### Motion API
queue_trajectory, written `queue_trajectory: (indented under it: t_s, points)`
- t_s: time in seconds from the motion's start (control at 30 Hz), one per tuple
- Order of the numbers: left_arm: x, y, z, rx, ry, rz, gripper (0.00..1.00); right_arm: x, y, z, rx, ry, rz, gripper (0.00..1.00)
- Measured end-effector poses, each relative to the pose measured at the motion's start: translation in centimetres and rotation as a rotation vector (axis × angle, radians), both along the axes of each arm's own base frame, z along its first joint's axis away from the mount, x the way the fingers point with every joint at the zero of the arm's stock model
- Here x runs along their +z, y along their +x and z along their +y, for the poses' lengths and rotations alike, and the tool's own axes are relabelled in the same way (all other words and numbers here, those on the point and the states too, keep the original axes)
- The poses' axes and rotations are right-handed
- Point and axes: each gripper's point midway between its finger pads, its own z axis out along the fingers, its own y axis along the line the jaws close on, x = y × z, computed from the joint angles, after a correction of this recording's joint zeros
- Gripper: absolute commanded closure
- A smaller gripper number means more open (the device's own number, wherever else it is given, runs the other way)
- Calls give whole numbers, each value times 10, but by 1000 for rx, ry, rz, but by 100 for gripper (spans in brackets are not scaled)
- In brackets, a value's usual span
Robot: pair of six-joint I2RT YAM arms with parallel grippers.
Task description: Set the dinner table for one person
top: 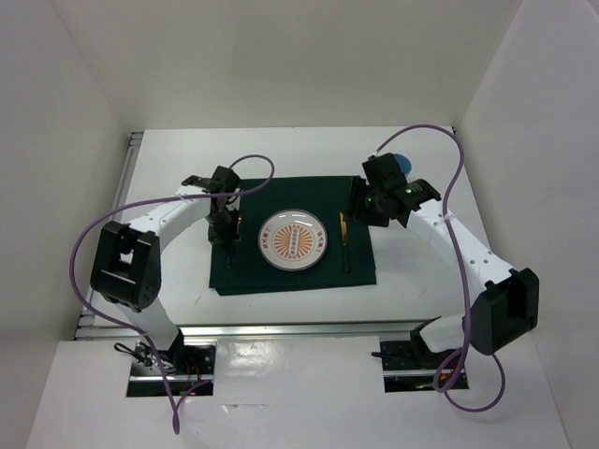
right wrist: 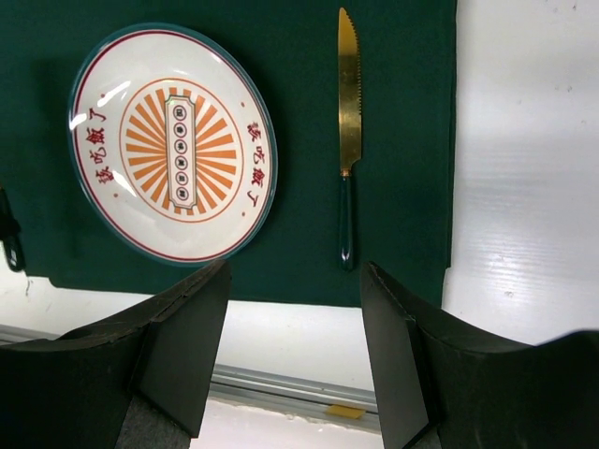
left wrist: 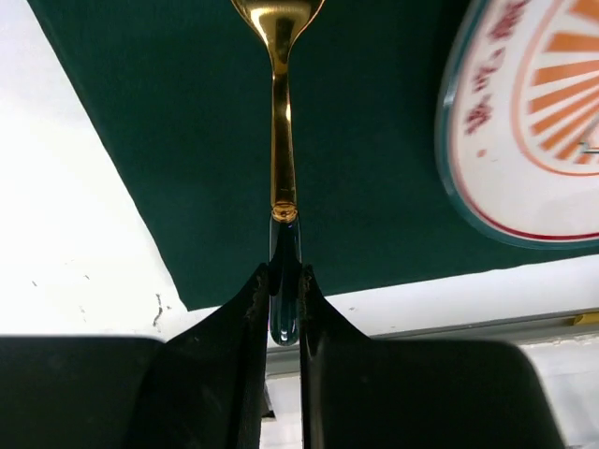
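Over the cloth [left wrist: 168, 140], left hand [left wrist: 282, 278] pinches the utensil [left wrist: 283, 140], gold end pointing away; right hand [right wrist: 296, 273] spread.

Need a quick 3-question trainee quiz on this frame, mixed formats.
1. True or false: the right gripper holds the knife.
2. What does the left gripper clamp? A) knife B) gold utensil C) nothing
3. Fill in: the knife lies on the ___, right of the plate.
Key: 1 false, its jaws stand open and empty; 2 B; 3 cloth.
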Motion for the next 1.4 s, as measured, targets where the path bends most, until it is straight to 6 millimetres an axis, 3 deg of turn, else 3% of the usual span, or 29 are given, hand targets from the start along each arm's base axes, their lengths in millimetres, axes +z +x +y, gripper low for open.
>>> queue_trajectory:
  t_s: [0.2, 0.4, 0.6, 0.73, 0.8, 0.9, 1.1, 1.23, 1.33, 1.4]
  points:
    - [-22, -5, 0, 56, 17, 80, 100, 0, -2, -1, -10, 2, 2, 35]
    - [-45, 8, -4, 90, 40, 125, 100, -2, -3, -3, -19, -7, 9, 35]
    - [-51, 8, -4, 91, 44, 141, 99, -2, -3, -5, -25, -16, 8, 35]
    - [-51, 8, -7, 85, 29, 142, 75, -2, -2, -6, -26, -17, 8, 35]
    - [-51, 8, -6, 73, 31, 139, 55, -3, -2, -6, -26, -18, 9, 35]
    - [-51, 9, -6, 62, 30, 135, 38, -5, -2, -5, -21, -19, 15, 31]
    - [-51, 9, -6, 60, 30, 135, 36, -8, 0, 1, 5, -14, 40, 28]
    - [-40, 14, -4, 47, 43, 116, 36, 17, 13, 4, 13, -13, -2, 17]
    - [-14, 33, -4, 40, 43, 14, 38, 60, 41, 0, -7, -11, -93, 14]
    - [10, 43, -3, 37, 38, -70, 38, 87, 70, -14, -57, -20, -162, 11]
